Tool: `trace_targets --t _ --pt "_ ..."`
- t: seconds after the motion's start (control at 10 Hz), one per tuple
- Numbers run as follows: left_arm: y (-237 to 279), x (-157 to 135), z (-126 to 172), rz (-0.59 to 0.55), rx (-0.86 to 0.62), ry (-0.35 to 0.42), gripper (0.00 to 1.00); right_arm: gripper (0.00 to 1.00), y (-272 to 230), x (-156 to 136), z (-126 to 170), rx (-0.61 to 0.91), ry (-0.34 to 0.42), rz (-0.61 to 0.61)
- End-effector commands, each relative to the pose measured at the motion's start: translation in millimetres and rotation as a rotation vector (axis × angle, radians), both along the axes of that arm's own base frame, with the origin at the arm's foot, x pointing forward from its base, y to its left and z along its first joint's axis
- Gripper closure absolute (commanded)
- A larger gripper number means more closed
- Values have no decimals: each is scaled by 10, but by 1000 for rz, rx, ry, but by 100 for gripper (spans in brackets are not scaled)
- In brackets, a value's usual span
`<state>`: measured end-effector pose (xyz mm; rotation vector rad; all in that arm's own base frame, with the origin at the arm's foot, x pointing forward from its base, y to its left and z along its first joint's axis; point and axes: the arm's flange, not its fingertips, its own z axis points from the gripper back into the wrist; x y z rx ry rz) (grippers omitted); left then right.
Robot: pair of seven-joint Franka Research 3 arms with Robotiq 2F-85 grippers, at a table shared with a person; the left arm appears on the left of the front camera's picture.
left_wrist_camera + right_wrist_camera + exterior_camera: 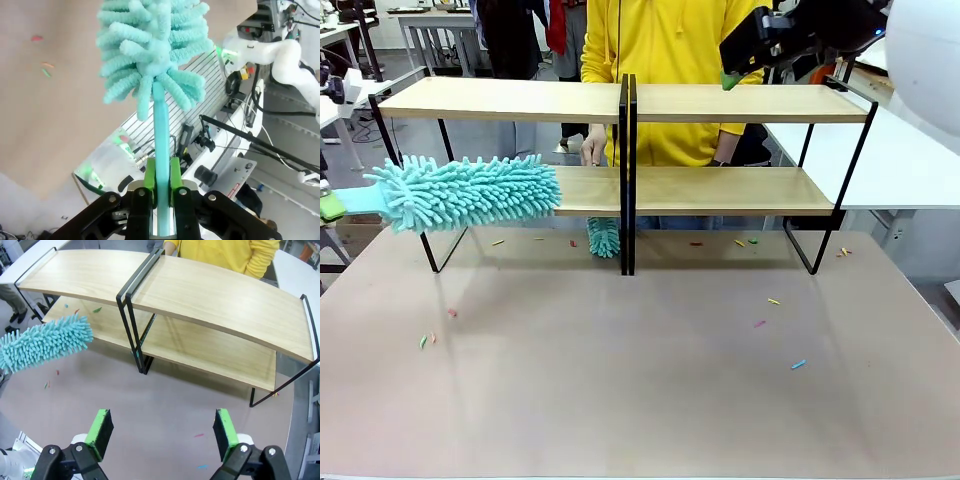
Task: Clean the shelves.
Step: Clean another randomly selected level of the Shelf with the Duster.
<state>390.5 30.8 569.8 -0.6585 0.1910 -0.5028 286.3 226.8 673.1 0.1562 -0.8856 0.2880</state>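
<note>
Coloured scraps [798, 364] dot the table [620, 420] up front! Left gripper [162, 169] pinches the teal duster [470, 192] by its handle, its head at the left end of the lower board of the shelves [740, 102]. Right gripper [163, 432] hangs spread above. Top boards look clean; bits on the lower left board suggest plenty left.

L side: teal duster [470, 193], tip at lower board of shelves [720, 103]; person [665, 40] behind; scraps [798, 364] on table [620, 420].
</note>
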Motion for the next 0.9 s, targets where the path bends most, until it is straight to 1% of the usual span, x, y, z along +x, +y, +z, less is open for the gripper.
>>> trace_targets --t 0.0,0.1,0.2,0.3,0.4,0.5,0.7,0.8 --pt "-18 -127 50 6 -34 6 87 0 -6 8 8 1 -5 -7" --pt "70 -331 171 -112 -101 32 87 0 -6 8 8 1 -5 -7" --pt "239 -641 342 -207 -120 6 87 0 -6 8 8 1 -5 -7" --pt "468 -974 510 -267 -151 -47 87 0 -6 8 8 1 -5 -7" --pt "639 -1271 587 -277 -147 -124 87 0 -6 8 8 1 -5 -7" --pt "658 -1359 592 -250 -141 -162 87 0 -6 8 8 1 -5 -7" --pt "514 -1196 532 -251 -117 -126 87 0 -6 8 8 1 -5 -7" --pt "443 -1106 502 -219 -82 -120 87 0 -6 8 8 1 -5 -7"
